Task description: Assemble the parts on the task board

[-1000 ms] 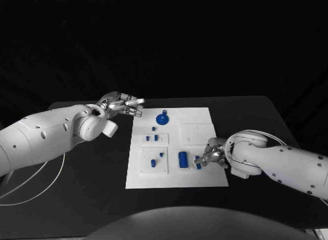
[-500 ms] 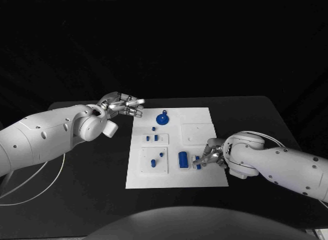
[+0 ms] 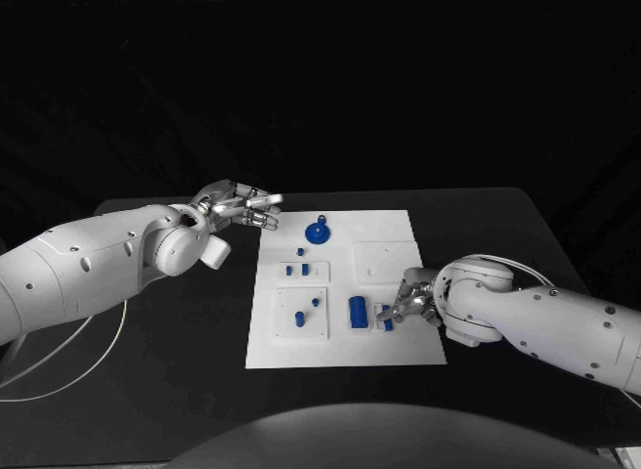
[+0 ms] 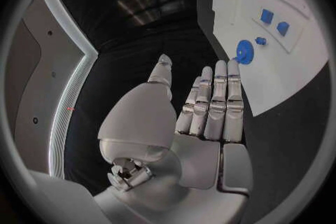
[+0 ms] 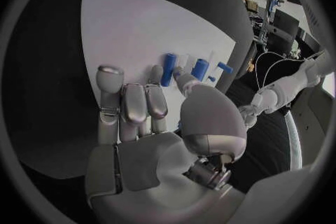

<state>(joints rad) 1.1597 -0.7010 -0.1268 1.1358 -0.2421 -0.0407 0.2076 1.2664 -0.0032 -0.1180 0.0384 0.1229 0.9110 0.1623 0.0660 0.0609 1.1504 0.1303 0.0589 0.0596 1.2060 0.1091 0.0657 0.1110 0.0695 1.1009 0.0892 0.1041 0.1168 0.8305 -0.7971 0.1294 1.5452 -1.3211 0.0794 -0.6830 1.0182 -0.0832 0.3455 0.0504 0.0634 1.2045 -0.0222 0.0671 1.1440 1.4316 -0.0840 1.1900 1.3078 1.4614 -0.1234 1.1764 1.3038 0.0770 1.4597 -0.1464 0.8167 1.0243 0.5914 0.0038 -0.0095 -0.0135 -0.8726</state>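
Head view: the white board (image 3: 346, 288) lies mid-surface (image 3: 180, 322) with blue parts spread over it. A round part (image 3: 318, 233) with a small tab sits near the far edge, two small blocks (image 3: 298, 268) sit in a raised panel further in, and a thick cylinder (image 3: 358, 311) lies on its side near the near-right area.

The right robot hand (image 3: 409, 305) is low at the board's right side, fingertips touching or just beside a small blue peg (image 3: 387, 318) next to the cylinder. The step in hand looks like picking or seating that peg. Whether the fingers actually pinch it I cannot tell; the right wrist view shows the fingers (image 5: 133, 103) extended near the blue parts with nothing clearly enclosed.

The left robot hand (image 3: 239, 207) hovers off the board's far-left corner, holding nothing, fingers straight and side by side with the thumb apart.

Next, the right robot hand would need a firm pinch on the peg, then alignment with its socket.

Sockets and panel recesses are too small to read, and the peg's contact point is hidden behind the fingers.
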